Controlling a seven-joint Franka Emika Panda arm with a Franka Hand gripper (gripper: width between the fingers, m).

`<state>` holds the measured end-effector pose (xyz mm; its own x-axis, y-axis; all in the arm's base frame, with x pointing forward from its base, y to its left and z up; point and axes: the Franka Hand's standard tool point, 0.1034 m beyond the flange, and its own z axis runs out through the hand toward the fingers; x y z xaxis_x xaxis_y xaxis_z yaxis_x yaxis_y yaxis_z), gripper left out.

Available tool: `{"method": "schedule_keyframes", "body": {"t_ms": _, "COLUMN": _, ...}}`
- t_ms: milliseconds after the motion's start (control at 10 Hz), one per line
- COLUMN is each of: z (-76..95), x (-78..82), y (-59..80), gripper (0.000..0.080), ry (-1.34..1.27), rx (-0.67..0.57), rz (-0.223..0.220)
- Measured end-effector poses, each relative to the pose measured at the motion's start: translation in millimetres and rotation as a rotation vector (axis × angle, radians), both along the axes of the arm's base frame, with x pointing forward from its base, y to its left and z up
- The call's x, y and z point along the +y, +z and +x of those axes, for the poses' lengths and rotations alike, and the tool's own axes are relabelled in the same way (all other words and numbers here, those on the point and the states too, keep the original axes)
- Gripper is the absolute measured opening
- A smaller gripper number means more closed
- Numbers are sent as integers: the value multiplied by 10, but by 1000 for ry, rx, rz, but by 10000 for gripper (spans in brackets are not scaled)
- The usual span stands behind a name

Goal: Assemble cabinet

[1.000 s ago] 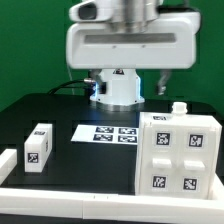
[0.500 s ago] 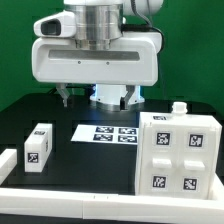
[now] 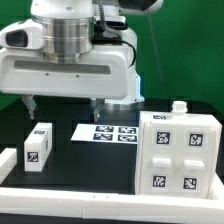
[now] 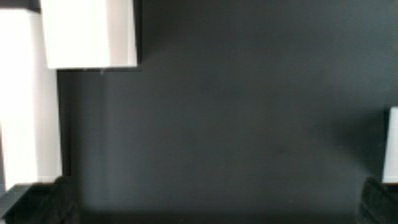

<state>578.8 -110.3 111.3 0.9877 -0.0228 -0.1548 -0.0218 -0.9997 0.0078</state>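
The cabinet (image 3: pixel 180 150) is a large white box-like body with two protruding handles and marker tags, lying at the exterior view's right. My gripper (image 3: pixel 63 106) hangs open and empty above the black table, over toward the left and well away from the cabinet. Its two dark fingers (image 3: pixel 30 103) stand wide apart. A small white tagged block (image 3: pixel 38 146) sits below and in front of the left finger. In the wrist view a white block (image 4: pixel 89 35) shows far ahead of the gripper (image 4: pixel 214 205), with bare black table between the fingers.
The marker board (image 3: pixel 108 132) lies flat mid-table between the block and the cabinet. A low white border rail (image 3: pixel 60 205) runs along the front and left edges; a white strip (image 4: pixel 22 110) also shows in the wrist view. A small white knob (image 3: pixel 178 108) stands on top of the cabinet.
The arm has swung toward the exterior view's left and come closer to the camera, from above the marker board to above the bare table right of the small block. The gripper has stayed open; no part has moved.
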Motion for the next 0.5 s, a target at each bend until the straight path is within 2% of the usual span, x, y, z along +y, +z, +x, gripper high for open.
{"method": "schedule_keyframes", "body": {"t_ms": 200, "z": 2, "x": 20, "y": -3, "gripper": 797, "ry": 4, "rx": 0, "rz": 0}}
{"method": "schedule_keyframes", "body": {"t_ms": 500, "z": 25, "x": -116, "y": -73, "gripper": 797, "ry": 116, "rx": 60, "rz": 8}}
